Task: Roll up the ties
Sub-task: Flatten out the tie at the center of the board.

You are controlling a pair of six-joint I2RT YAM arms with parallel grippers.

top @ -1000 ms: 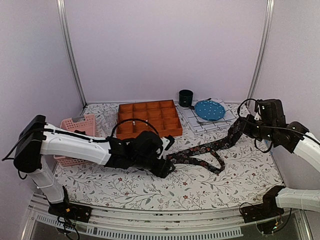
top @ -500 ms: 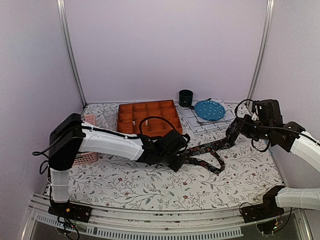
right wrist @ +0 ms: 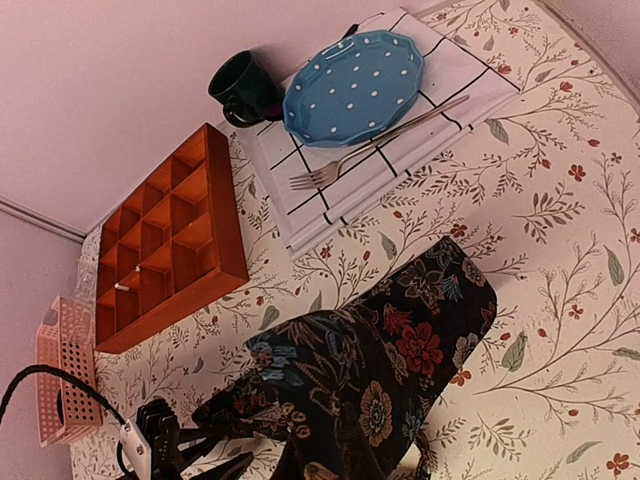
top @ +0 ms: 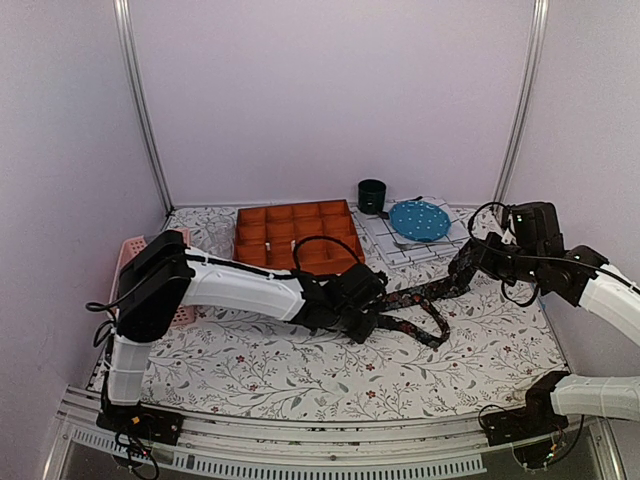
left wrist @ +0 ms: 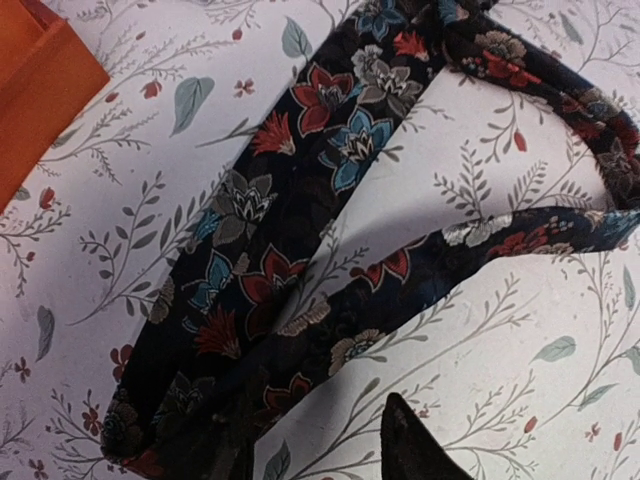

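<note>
One dark floral tie (top: pixel 425 292) lies across the flowered tablecloth, running from the middle up to the right, with a loop at its near side. My left gripper (top: pixel 363 322) is low over the tie's left end. In the left wrist view two bands of the tie (left wrist: pixel 300 250) lie ahead of the left gripper (left wrist: pixel 320 462), which is open, one fingertip (left wrist: pixel 408 445) on bare cloth. My right gripper (top: pixel 474 258) is shut on the tie's right end and holds it raised. In the right wrist view the wide fabric (right wrist: pixel 400 350) drapes over the fingers and hides them.
An orange compartment tray (top: pixel 298 237) stands behind the left gripper. A pink basket (top: pixel 135 262) is at the far left. A dark mug (top: pixel 372 195), a blue dotted plate (top: pixel 419 219) and a fork (right wrist: pixel 380 140) sit on a white checked mat (top: pixel 385 245) at the back right.
My left arm has swung right and its gripper has moved a little right over the tie's left end. The right gripper has shifted slightly left, still holding the tie.
</note>
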